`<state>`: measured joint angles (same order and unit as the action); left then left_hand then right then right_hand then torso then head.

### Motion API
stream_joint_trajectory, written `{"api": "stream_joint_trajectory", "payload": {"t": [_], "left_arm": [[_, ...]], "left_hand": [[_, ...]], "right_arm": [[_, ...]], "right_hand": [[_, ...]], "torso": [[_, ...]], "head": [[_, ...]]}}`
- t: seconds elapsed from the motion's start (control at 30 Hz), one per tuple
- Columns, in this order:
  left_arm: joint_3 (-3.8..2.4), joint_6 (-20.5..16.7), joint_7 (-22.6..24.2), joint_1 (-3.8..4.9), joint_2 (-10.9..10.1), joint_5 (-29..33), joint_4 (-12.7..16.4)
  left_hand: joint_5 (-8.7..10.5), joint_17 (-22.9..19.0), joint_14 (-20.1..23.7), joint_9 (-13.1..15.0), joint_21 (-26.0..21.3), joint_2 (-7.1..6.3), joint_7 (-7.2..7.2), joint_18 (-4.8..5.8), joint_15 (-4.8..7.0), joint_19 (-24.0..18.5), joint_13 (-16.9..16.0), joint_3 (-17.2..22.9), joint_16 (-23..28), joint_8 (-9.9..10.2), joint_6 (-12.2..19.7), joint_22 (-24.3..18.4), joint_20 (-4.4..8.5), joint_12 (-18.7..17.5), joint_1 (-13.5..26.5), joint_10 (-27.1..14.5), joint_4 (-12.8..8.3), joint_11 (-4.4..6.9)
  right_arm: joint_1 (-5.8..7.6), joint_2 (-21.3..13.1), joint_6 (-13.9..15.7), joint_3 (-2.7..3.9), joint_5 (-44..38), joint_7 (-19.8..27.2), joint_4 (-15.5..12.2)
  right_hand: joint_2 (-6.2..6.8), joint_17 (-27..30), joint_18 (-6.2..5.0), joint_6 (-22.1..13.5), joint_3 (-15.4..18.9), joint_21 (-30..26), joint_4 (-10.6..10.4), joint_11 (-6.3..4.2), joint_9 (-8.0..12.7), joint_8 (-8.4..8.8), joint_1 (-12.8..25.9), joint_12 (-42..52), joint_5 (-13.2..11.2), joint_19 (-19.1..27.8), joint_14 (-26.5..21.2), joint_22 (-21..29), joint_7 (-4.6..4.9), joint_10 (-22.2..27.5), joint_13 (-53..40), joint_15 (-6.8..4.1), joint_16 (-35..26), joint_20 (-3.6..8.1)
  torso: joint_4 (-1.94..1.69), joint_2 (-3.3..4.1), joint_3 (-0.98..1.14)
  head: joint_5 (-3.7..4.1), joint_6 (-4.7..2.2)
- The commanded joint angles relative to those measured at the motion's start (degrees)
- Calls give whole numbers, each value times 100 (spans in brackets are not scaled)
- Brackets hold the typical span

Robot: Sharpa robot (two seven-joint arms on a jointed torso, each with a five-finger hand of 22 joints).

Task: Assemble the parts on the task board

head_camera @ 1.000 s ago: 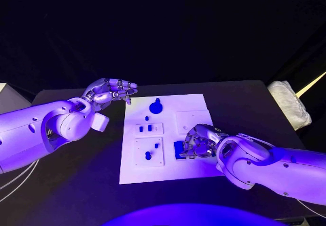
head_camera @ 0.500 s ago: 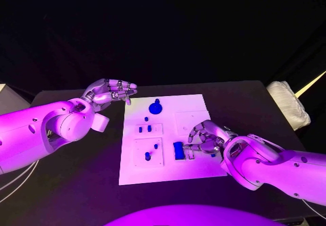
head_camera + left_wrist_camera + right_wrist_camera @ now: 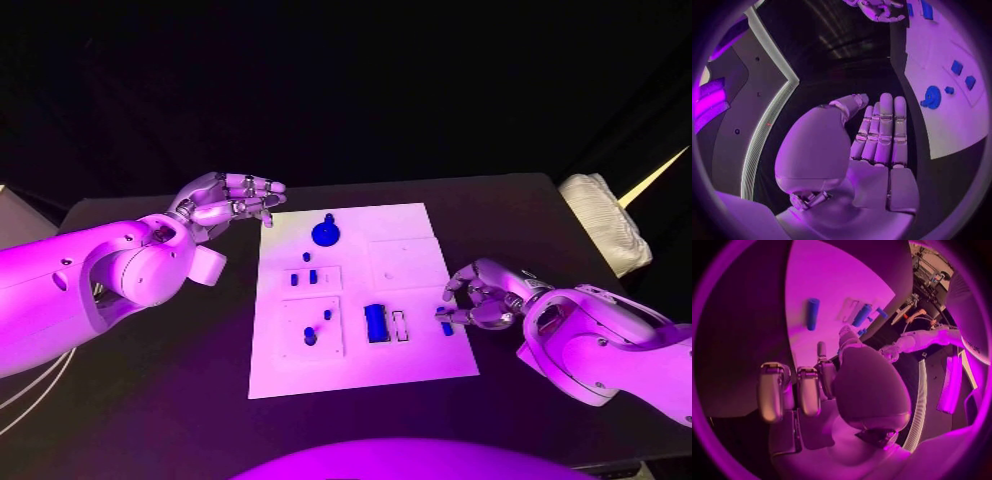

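Note:
The white task board [image 3: 418,360] lies mid-table. On it are a round blue part [image 3: 327,234], several small blue pieces such as one [image 3: 310,335] near its left side, and a long blue block [image 3: 376,322] lying in its slot beside a narrow one [image 3: 401,325]. My right hand [image 3: 483,300] hovers at the board's right edge with its fingers curled in and nothing visible inside them [image 3: 807,390]. A small blue piece [image 3: 447,327] sits just by its fingertips; contact is unclear. My left hand [image 3: 231,197] is raised off the board's far left corner, with its fingers [image 3: 882,130] straight and empty.
A folded white cloth [image 3: 613,220] lies at the table's right edge. A pale box [image 3: 7,205] shows at the far left. Bare black table [image 3: 534,215] surrounds the board.
My right hand has drawn back to the right, off the long blue block, which stays lying on the board. The left hand has barely moved.

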<state>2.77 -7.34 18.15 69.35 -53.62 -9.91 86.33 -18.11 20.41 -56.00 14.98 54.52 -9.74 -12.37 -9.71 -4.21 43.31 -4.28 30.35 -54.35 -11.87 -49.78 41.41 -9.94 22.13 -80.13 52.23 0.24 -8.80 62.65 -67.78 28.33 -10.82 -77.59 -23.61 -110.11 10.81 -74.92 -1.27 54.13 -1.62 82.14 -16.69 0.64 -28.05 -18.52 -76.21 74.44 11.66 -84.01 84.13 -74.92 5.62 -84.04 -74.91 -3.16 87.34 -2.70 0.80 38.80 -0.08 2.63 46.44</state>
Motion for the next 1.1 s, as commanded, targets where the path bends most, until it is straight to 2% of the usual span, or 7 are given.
{"api": "stream_joint_trajectory", "payload": {"t": [0.03,0.23,0.3,0.43,0.63,0.83,1.1], "left_arm": [[-4,81,33,3,3,30,25],[-3,82,36,3,-8,29,45],[-3,81,39,3,-6,29,47],[-3,68,58,2,-1,28,50],[-3,61,67,2,-8,28,50],[-3,61,65,2,-11,28,46],[-3,71,63,1,1,28,33]], "left_hand": [[-10,-5,-16,-7,-28,-3,-13,-79,-26,29,5,-5,31,4,1,-8,-12,21,36,-31,-24,-10],[-10,-5,-16,-7,-28,-3,-13,-79,-26,29,5,-5,31,4,1,-8,-12,21,36,-31,-24,-10],[-10,-5,-16,-7,-28,-3,-13,-79,-26,29,5,-5,31,4,1,-8,-12,21,36,-31,-24,-10],[-10,-5,-16,-7,-28,-3,-13,-79,-26,29,5,-5,31,4,1,-8,-12,21,36,-31,-24,-10],[-9,-5,-15,-8,-27,-7,-12,-80,-25,30,6,-5,31,4,1,-8,-11,24,31,-31,-32,-9],[-9,-5,-15,-8,-27,-7,-12,-80,-25,30,6,-5,31,4,1,-8,-11,24,31,-31,-32,-9],[-10,-4,-17,-9,-27,-3,-11,-80,-25,32,5,-4,31,3,0,-7,-11,29,32,-27,-32,-9]], "right_arm": [[-10,-139,-707,-6,-679,-396,-64],[-29,-311,-746,-37,-938,-585,-81],[-39,-301,-730,-44,-978,-613,-80],[-66,-218,-645,-53,-1002,-650,-49],[-86,-87,-519,-57,-962,-670,2],[-105,16,-411,-59,-839,-664,22],[-122,132,-334,-59,-751,-650,37]], "right_hand": [[98,-982,-27,-18,-6,-54,10,58,36,73,-22,-94,224,-407,460,-1297,29,19,-635,41,-20,-39],[129,-972,-32,-6,19,-83,2,66,51,108,22,-159,132,-401,457,-1290,36,48,-601,48,-28,-48],[142,-976,-37,17,31,-113,2,70,60,128,25,-186,13,-394,457,-1283,37,64,-587,53,-28,-55],[119,-992,-32,91,31,-81,-3,59,56,116,41,-160,-47,-402,460,-1291,23,53,-599,48,-21,-55],[58,-1026,-22,182,18,-29,-10,40,53,103,94,-112,-36,-416,469,-1305,0,26,-622,31,-3,-46],[19,-1075,-8,301,76,51,-18,11,59,108,415,-55,52,-439,482,-1326,-36,-8,-647,7,22,-25],[-4,-1112,4,377,68,116,-15,-9,53,89,474,-5,76,-455,492,-1343,-60,-34,-672,-8,43,-14]], "torso": [[-10,9,9],[6,7,1],[-2,12,5],[-21,15,3],[-29,20,1],[-18,22,0],[-10,12,3]], "head": [[39,-20],[81,-15],[90,-18],[97,-12],[95,8],[79,31],[78,52]]}}
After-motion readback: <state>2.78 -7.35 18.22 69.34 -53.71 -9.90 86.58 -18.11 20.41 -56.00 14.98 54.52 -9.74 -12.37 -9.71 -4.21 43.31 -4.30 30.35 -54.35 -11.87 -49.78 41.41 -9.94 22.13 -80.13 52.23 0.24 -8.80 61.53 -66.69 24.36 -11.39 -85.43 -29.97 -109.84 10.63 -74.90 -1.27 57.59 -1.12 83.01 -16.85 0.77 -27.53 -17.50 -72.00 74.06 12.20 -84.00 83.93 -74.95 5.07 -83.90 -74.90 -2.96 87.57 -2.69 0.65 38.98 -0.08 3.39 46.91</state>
